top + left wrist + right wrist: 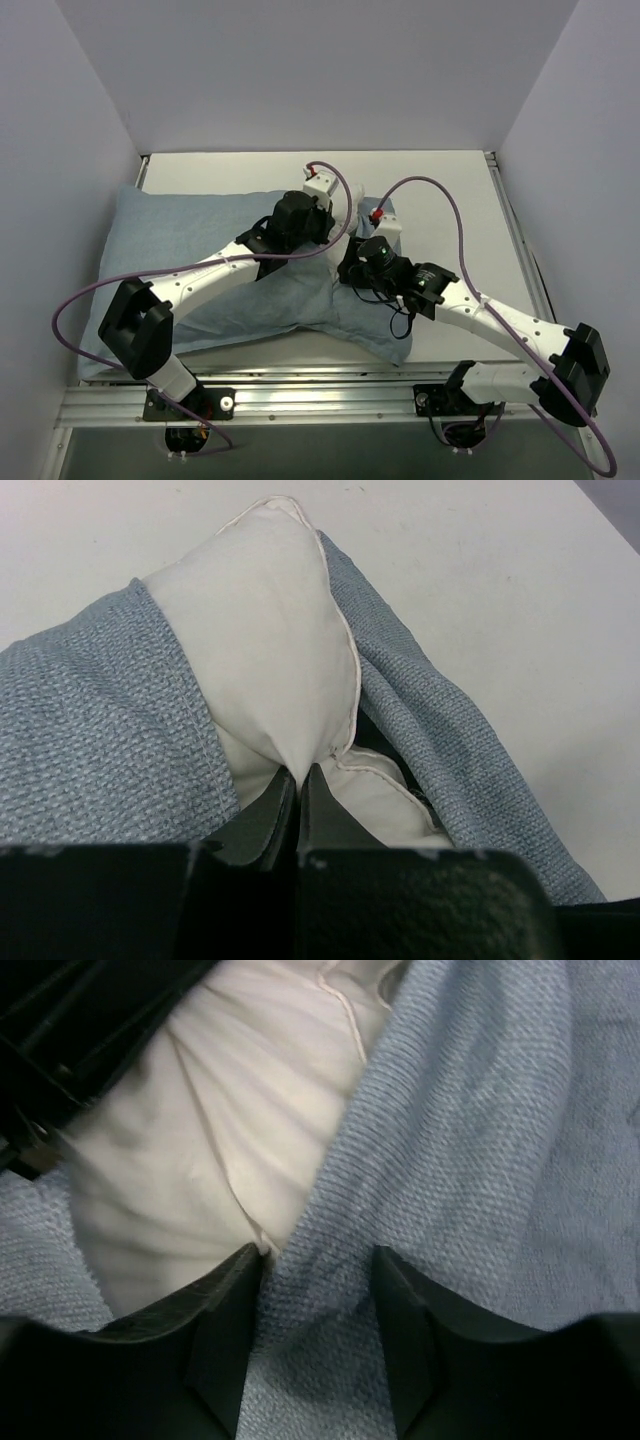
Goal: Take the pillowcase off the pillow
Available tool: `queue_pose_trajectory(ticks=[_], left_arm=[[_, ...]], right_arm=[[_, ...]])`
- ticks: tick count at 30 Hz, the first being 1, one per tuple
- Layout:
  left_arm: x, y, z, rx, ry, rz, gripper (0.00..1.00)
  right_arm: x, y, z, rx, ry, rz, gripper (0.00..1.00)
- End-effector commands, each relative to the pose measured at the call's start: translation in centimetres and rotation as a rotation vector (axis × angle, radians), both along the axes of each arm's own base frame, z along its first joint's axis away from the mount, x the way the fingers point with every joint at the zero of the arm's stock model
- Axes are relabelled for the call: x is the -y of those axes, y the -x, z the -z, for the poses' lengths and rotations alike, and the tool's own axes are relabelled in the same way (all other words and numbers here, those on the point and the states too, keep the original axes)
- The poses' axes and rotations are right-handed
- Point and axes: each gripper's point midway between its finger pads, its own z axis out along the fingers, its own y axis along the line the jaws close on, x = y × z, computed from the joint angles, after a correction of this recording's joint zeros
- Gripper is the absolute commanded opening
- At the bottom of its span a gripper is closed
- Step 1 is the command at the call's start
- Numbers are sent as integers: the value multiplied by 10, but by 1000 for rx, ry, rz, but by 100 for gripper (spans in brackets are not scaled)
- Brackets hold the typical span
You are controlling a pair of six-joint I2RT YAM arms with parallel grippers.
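The pillowcase (pixel 180 245), blue-grey side up, lay across the table (pixel 440 200) with the pillow (pixel 260 630) mostly inside, one white corner bared at its open end. The left gripper (pixel 298 780) was clamped shut on that corner; the right gripper (pixel 315 1290) stood half open astride a fold of the pillowcase's edge, not visibly pinching it. The step looked like the first parting: next, the right jaws would need to close and pull the fold away.

This looks like a robotics lab test cell: a flat white worktop (pixel 440 190) is boxed in by plain white panel walls (pixel 320 70), a bare aluminium extrusion rail (pixel 320 392) runs along its near edge, and two white-and-black robot arms (pixel 210 275) are bolted there, trailing loose purple cables (pixel 463 240)
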Motion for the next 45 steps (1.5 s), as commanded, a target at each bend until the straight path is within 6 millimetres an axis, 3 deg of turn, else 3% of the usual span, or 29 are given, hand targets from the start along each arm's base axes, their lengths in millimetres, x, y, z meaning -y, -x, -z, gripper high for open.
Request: queue_pose_trajectory(ticks=[1,3,4,9,17,27,32,35,40,45], left_arm=[[-12,-24,-25,52,9,-106,2],[-17,-31,-32,60,15,-136,2],[-26,-36,-24,36,-14,-168,2],[-39,-53,-46,10,72,-234,2],[-68,-64,-89,-20,206,-284,2],[-121,-83,-134,-11,352,-373,2],[-133,-97,-153,12,393,-404,2],[-140,-105,-153,-11,429,-433,2],[-125,-107,-156,-41,487,-382,2],[-75,-88,-148,-93,511,-226,2]], right_arm=[[31,8,19,-23,62,119,42],[47,18,27,-37,90,143,32],[58,23,32,-41,108,162,25],[82,35,54,-89,139,205,0],[130,41,70,-148,119,291,0],[126,43,65,-153,71,279,0],[127,47,61,-150,54,276,0],[126,47,58,-145,43,271,0],[113,46,57,-141,7,203,0],[75,35,40,-71,-112,43,0]])
